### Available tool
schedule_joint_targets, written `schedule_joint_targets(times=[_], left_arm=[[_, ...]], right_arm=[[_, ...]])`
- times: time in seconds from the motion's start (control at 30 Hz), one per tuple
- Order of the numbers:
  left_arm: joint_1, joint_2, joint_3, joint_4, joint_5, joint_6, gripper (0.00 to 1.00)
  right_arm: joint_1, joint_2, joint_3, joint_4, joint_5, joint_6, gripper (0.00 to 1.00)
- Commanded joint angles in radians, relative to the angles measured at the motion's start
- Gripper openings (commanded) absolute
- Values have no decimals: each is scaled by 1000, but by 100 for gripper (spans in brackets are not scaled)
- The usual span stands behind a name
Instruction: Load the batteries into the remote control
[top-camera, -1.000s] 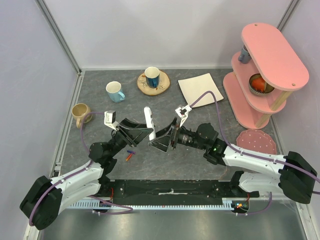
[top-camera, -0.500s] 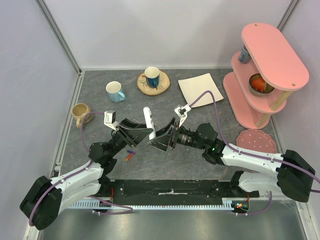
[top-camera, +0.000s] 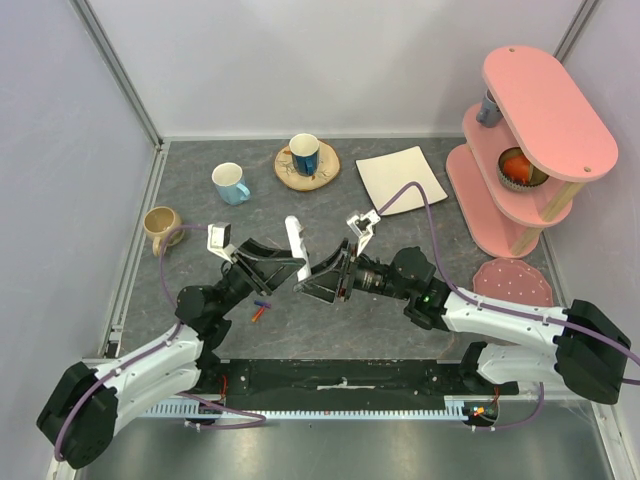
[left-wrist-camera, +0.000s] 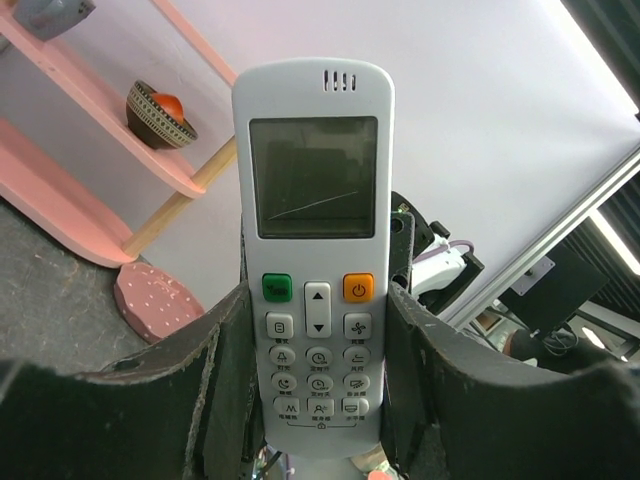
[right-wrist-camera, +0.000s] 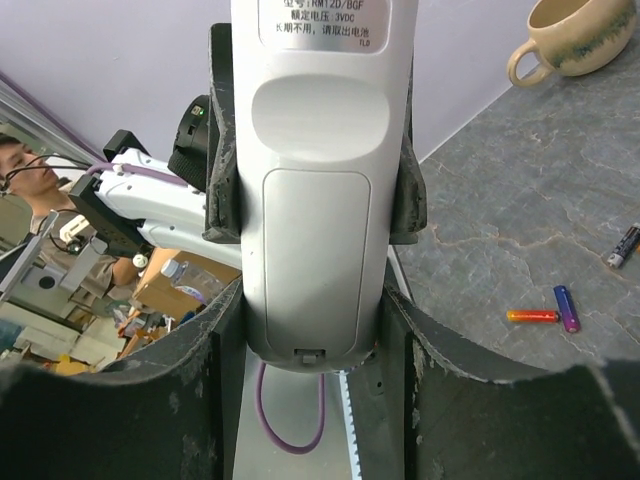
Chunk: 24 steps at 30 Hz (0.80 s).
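Closing in over the last second, the right gripper (right-wrist-camera: 312, 330) now has its fingers (right-wrist-camera: 205, 370) against both side edges of the remote control's (left-wrist-camera: 318, 180) lower end, where a second ago they stood well wider. The left gripper (left-wrist-camera: 318, 330) stays clamped across the remote's button area and holds it upright in the air between the two arms, display towards the left wrist and back towards the right. So the remote looks gripped from both sides at once, which I judge to be a handover or a bracing hold for opening it. The battery cover (right-wrist-camera: 315, 260) is still shut, its latch at the bottom edge between the right fingers. The batteries (right-wrist-camera: 532, 316) lie untouched on the grey bench (right-wrist-camera: 520, 200) below, two just beside each other and a darker one (right-wrist-camera: 625, 245) apart from them, all some way in from the bench's near edge. The beige mug (right-wrist-camera: 580, 35) stands well apart, leaving open stone around them for a pick. With four fingers crowding one slim body, there is little room to slide the cover off.
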Motion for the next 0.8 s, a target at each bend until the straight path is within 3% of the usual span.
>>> schedule_joint_targets(times=[0.0,0.13,0.4,0.5,0.53,0.67,0.77], left_arm=[[-2,-56,16,-51,-18,1,52],[-2,-82,23,-115,-29,14,64],[0,-123,36,-201,-53,37,72],[0,-168,60,-320,-72,70,80],[1,-182,74,-442,-90,83,97],[3,-205,210,-765,-119,165,99],[3,-185,259,-848,-121,211,99]], right_arm=[[2,-34,32,-49,12,-57,21],[0,-66,27,-87,21,-77,20],[2,-126,58,-229,41,-136,19],[6,-157,133,-461,118,-247,16],[11,-163,159,-534,162,-308,15],[52,-149,301,-904,406,-434,14],[81,-125,355,-1033,497,-478,13]])
